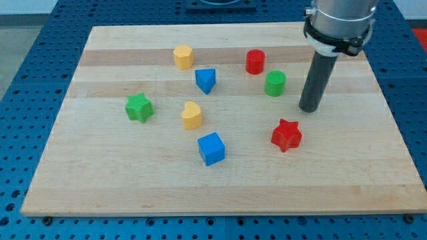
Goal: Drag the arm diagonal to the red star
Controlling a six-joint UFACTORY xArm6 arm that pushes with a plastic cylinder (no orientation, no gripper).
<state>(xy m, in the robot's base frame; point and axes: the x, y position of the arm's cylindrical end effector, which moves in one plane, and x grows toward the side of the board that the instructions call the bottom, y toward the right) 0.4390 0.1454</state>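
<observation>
The red star (286,135) lies on the wooden board (100,180) at the view's right of centre. My tip (309,109) rests on the board above and slightly right of the red star, a short gap apart from it. The rod rises from the tip toward the view's top right. The green cylinder (275,83) stands just left of the rod, not touching it.
A red cylinder (255,61), a blue triangular block (206,80) and a yellow block (183,57) sit along the upper board. A green star (139,107), a yellow heart-like block (191,115) and a blue cube (211,148) lie left of centre.
</observation>
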